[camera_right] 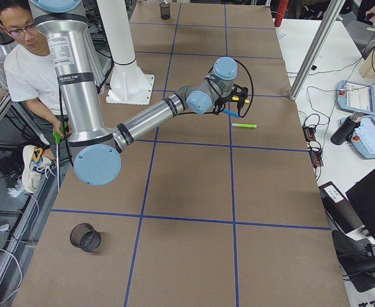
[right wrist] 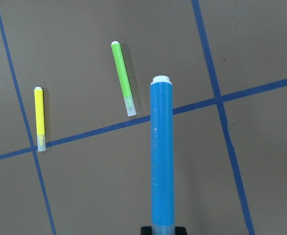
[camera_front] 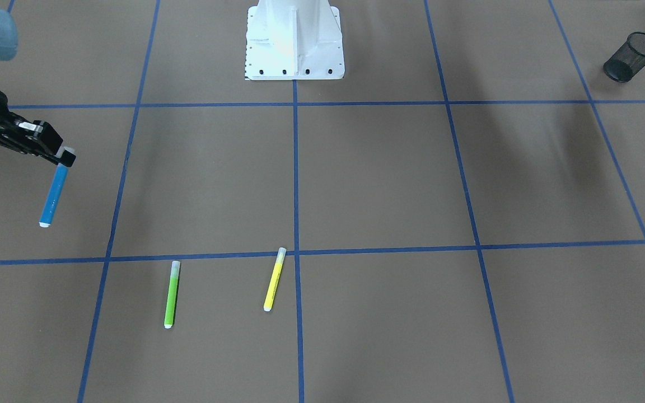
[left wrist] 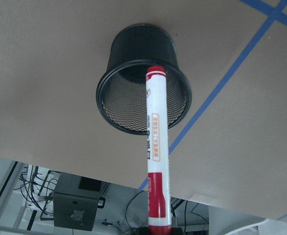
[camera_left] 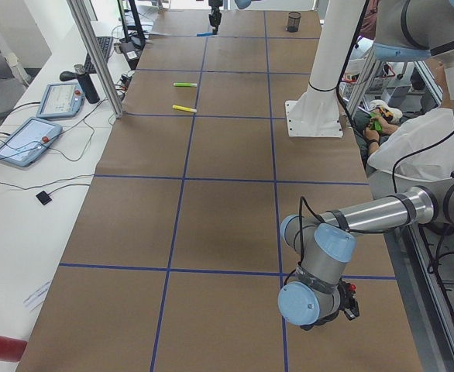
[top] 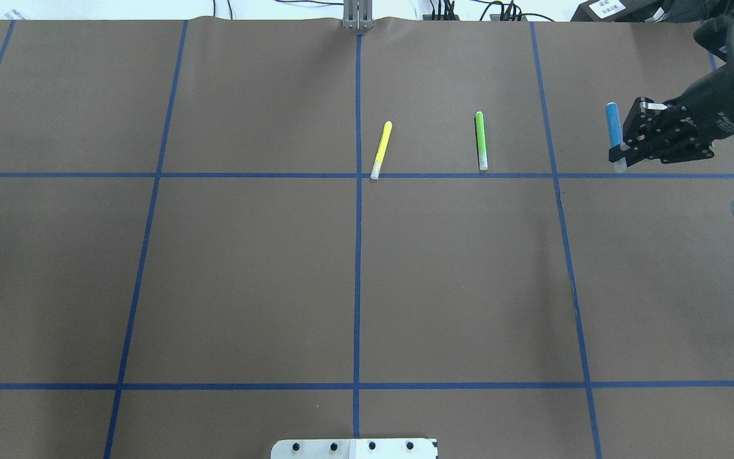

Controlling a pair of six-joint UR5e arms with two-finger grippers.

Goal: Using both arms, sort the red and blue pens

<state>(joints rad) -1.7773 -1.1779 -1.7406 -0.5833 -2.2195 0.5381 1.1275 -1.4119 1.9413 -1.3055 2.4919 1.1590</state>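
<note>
1. The left end effector (left wrist: 160, 229) is clamped on the red cap end of the red marker (left wrist: 154, 147). The marker hangs at a clear slant, with its red-banded tip pointing down at the mouth of the black mesh cup (left wrist: 119, 49) at the robot's left end of the surface (camera_front: 356, 179).
2. In the front-facing view the tip sits close to the rim rather than over the centre. If it is released there, the marker could strike the rim and bounce out, or topple the light cup.
3. The right end effector (camera_front: 64, 158) grips the blue highlighter (camera_front: 54, 196) by its translucent cap end and holds it in the air above the surface. The green highlighter (camera_front: 172, 294) lies near it and the yellow highlighter (camera_front: 274, 280) lies farther off.
4. Its long axis slants, with the white end pointing away from the robot and downward.
5. Because it is gripped at one end only, the highlighter may pivot in the fingers, or the cap may pull off.
6. The other mesh cup (camera_right: 85, 238) is well apart from it, so a long carry remains, and a slanted entry could catch that rim.
</note>
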